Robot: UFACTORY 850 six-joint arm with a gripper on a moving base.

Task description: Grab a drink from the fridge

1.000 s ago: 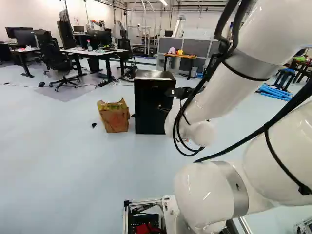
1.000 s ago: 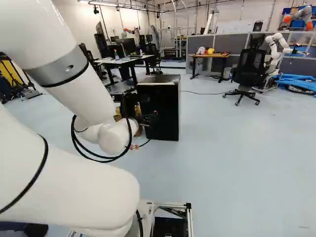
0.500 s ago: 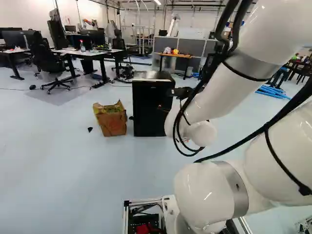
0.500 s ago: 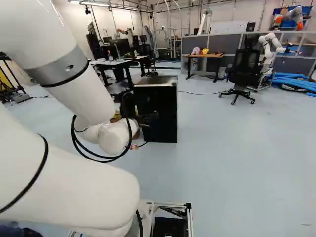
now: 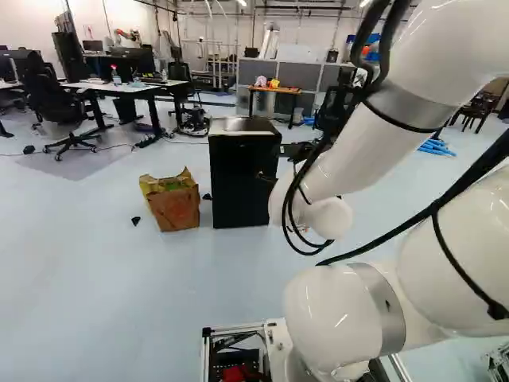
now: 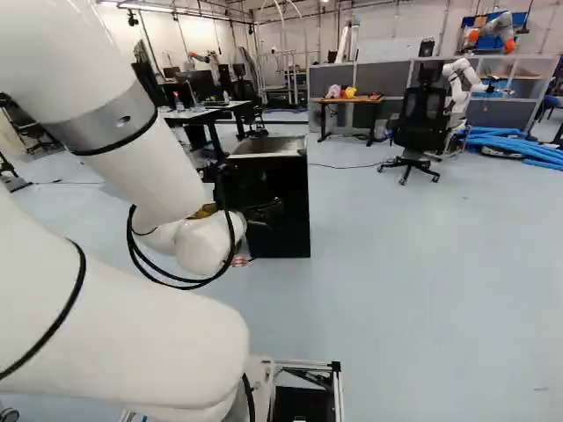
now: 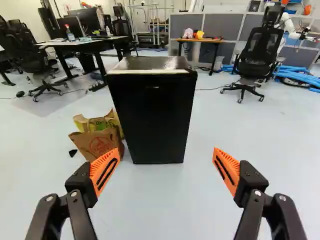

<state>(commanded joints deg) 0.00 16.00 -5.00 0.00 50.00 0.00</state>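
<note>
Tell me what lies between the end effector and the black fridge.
In the wrist view, only pale floor shows between the open end effector and the fridge; the paper bag stands beside the fridge.

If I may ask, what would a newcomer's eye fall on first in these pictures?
Most likely the big white arm, rising at the right of the left base view. Next would come the black fridge, standing ahead of the open claw, and the brown paper bag beside it.
</note>
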